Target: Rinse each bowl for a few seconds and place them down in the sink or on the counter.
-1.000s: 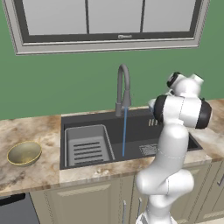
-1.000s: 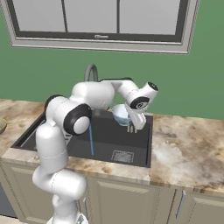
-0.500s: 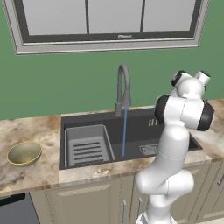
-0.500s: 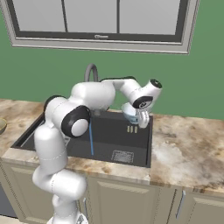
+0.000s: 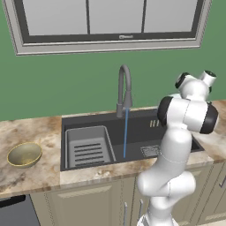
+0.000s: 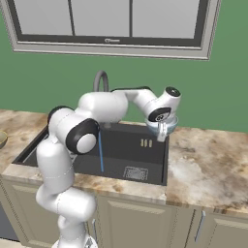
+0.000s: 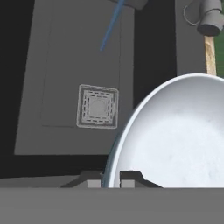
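The gripper (image 6: 162, 131) holds the pale blue-white bowl (image 6: 163, 125) by its rim, the fingers (image 7: 130, 177) clamped together on the thin edge, one inside the wall and one outside, as the hand view shows. A rim pinch suits a shallow round bowl, since the wall is the only part narrow enough for the fingers to close on. The bowl hangs in the air above the right end of the sink (image 6: 121, 155), near the border with the tabletop (image 6: 208, 160), and well apart from the stream of water (image 6: 100, 152) falling from the faucet (image 5: 125, 90). Its position suggests the rinse of this bowl is over and it is headed for a place to be set down (sink or tabletop, either would do).

Being round, the bowl has no long axis; its opening looks to face up and slightly toward the hand camera, which sees the white inside.

The olive-gold bowl (image 5: 24, 154) sits upright on the tabletop left of the sink, mouth up, apparently not yet rinsed.
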